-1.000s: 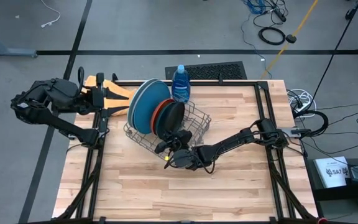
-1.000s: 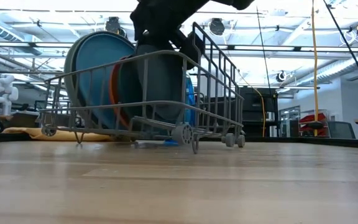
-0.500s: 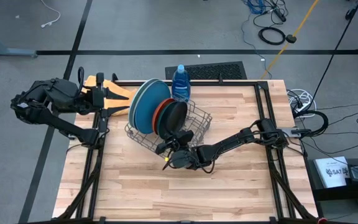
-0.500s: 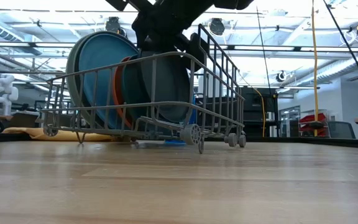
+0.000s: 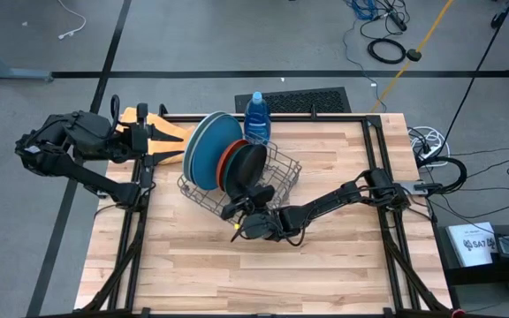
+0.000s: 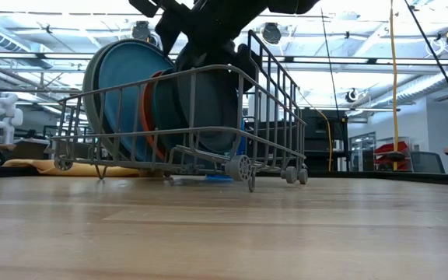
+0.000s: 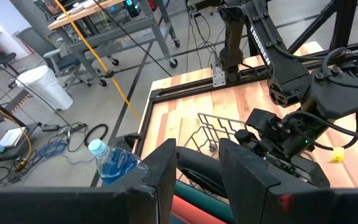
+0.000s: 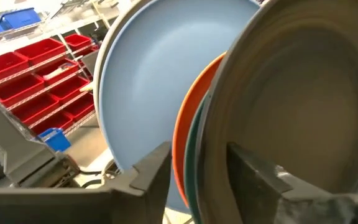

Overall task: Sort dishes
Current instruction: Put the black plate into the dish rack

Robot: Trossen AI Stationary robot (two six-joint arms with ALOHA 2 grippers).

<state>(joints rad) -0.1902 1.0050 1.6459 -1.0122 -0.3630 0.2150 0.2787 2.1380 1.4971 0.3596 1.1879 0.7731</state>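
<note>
Several plates stand on edge in the wire rack (image 5: 277, 172). The large blue ones (image 5: 203, 148) are at its left end, then an orange rim (image 5: 226, 162) and a black plate (image 5: 248, 166), which leans on the others. My right gripper (image 5: 239, 207) is open at the rack's near side. In its wrist view (image 8: 197, 180) its fingers stand on either side of the black plate's rim (image 8: 219, 124). My left gripper (image 5: 144, 141) is open and empty at the table's far left, over the yellow cloth (image 5: 170, 131). My right gripper's fingers reach the black plate's upper rim (image 8: 219, 143) from the table's near side, slanting down, one on each face. I cannot tell whether they touch it. The plate stands on edge in the rack.
A blue water bottle (image 5: 256, 117) stands just beyond the rack's far side. Free tabletop (image 5: 237, 274) lies near and to the right of the rack. A dark frame (image 5: 378, 177) runs along the table's sides.
The black plate still leans against the orange and teal plates. The rack has shifted a little along the table. My right gripper has moved slightly down.
</note>
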